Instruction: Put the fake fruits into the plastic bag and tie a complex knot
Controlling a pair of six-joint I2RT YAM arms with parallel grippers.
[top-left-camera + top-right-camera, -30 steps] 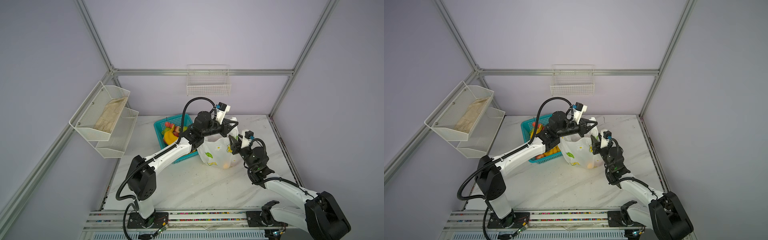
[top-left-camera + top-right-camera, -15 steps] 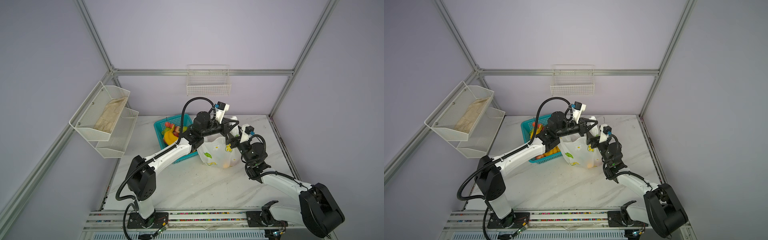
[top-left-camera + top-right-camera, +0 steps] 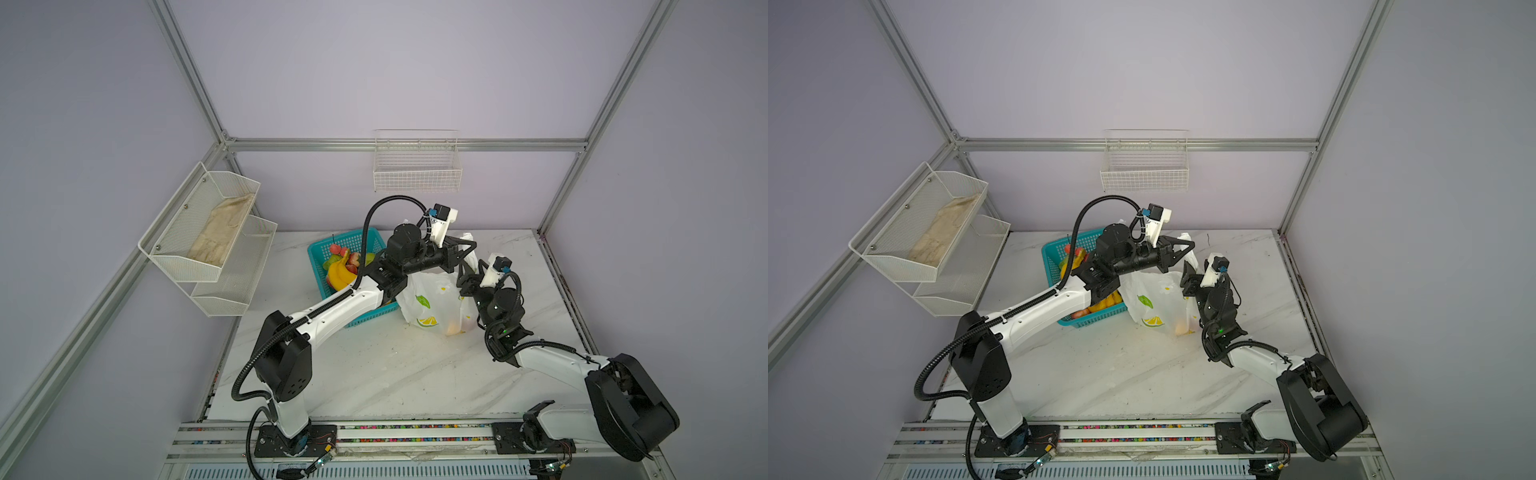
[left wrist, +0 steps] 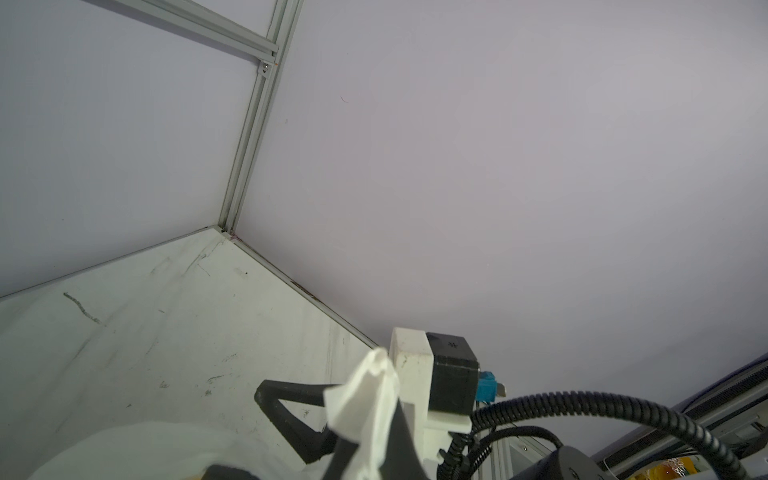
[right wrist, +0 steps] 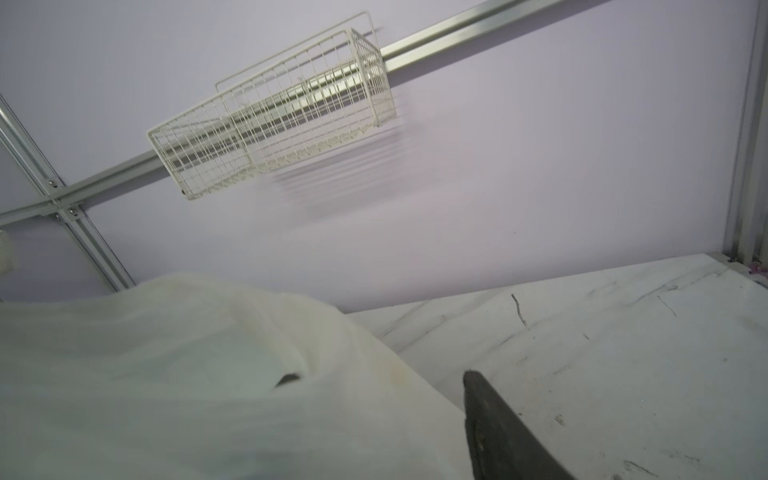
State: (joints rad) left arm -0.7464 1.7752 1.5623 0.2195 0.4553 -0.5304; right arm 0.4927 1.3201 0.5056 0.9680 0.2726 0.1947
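Two grippers are flanking the plastic bag (image 3: pixel 428 301) standing at the centre of the table (image 3: pixel 374 365): the left gripper (image 3: pixel 467 249) is clenching its handle strip (image 3: pixel 468 237), lying at 12 o'clock from the spread-jawed right gripper (image 3: pixel 468 272).

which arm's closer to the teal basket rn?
Left. The left arm reaches across the teal basket; the right arm sits on the plastic bag's right side.

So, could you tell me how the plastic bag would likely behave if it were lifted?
The plastic bag is probably floppy: its handle crumples into a thin strip. It likely sags bottom-heavy, since orange fruit shows low inside. The thin, glossy film may slip or stretch.
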